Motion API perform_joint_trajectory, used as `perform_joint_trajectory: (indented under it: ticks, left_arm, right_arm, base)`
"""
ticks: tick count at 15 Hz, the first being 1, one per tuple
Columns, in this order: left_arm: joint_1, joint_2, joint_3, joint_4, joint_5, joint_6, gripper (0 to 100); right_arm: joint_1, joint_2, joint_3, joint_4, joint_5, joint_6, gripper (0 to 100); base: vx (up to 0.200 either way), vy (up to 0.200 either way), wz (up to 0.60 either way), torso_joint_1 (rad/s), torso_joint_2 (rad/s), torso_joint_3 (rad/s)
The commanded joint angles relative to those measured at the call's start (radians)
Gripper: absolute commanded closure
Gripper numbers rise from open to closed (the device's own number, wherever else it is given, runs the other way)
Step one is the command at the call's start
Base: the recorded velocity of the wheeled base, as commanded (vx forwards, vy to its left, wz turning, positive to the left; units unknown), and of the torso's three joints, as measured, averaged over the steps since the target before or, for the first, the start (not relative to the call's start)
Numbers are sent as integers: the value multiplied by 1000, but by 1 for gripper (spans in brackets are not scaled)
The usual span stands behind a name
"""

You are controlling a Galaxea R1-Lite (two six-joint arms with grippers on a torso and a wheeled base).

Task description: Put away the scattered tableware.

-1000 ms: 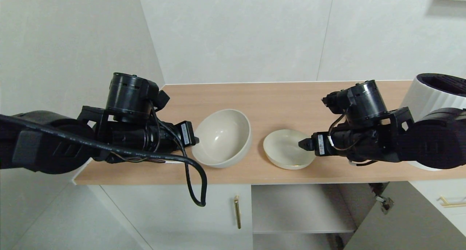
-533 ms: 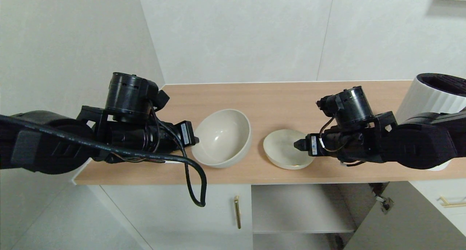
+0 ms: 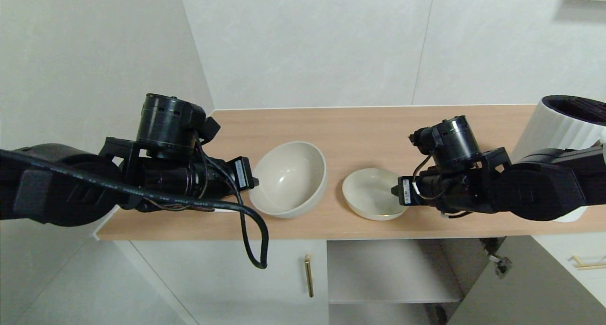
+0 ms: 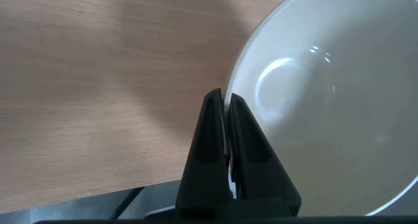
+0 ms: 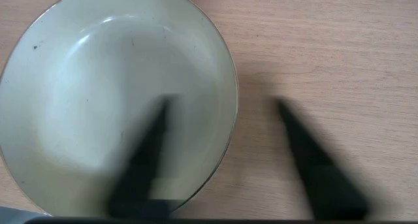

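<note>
Our left arm lies to the left of the large bowl, with its forearm roughly level and pointing at the bowl. The left pincer sits at the bowl's left rim. In the left wrist view we see its two dark fingers pressed close together, with the rim pinched between them. Our right arm lies on the opposite side, well to the right of the large bowl, with its forearm also roughly level and pointing back toward it. The right pincer is apart from the large bowl, and its fingers are spread wide.
</note>
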Motion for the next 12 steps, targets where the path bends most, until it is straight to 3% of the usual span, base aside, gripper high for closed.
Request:
perform_joint_trajectory:
  ticks: [1, 12]
  left_arm:
    - [0, -2, 0, -1, 0, 0, 100]
    - [0, -38, 6, 1, 0, -2, 100]
  right_arm:
    - [0, 0, 0, 0, 0, 0, 100]
    - [0, -89, 13, 20, 8, 5, 100]
  base:
    - [0, 0, 0, 0, 0, 0]
    - [0, 0, 0, 0, 0, 0]
